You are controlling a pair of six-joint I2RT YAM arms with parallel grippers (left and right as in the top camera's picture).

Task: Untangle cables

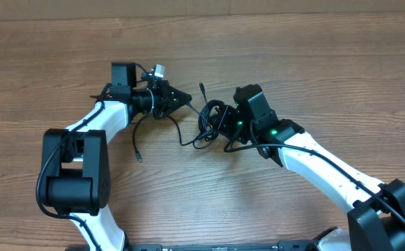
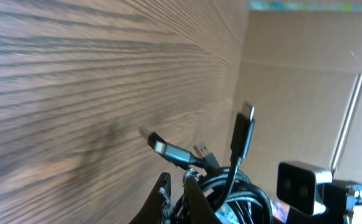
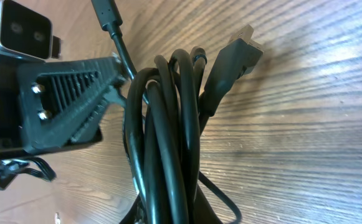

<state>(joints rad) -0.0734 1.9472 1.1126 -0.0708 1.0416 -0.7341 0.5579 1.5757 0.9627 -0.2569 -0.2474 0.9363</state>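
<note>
Your left gripper (image 1: 186, 102) pinches one strand of the cables (image 1: 206, 113) held above the table (image 1: 314, 63); your right gripper (image 1: 224, 125) is clamped tight on the bundle.

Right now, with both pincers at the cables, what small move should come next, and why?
Probably draw the left pincer slowly away from the right pincer. Both look shut on the cables, which lie looped together between them, so pulling apart may loosen the loops.
</note>
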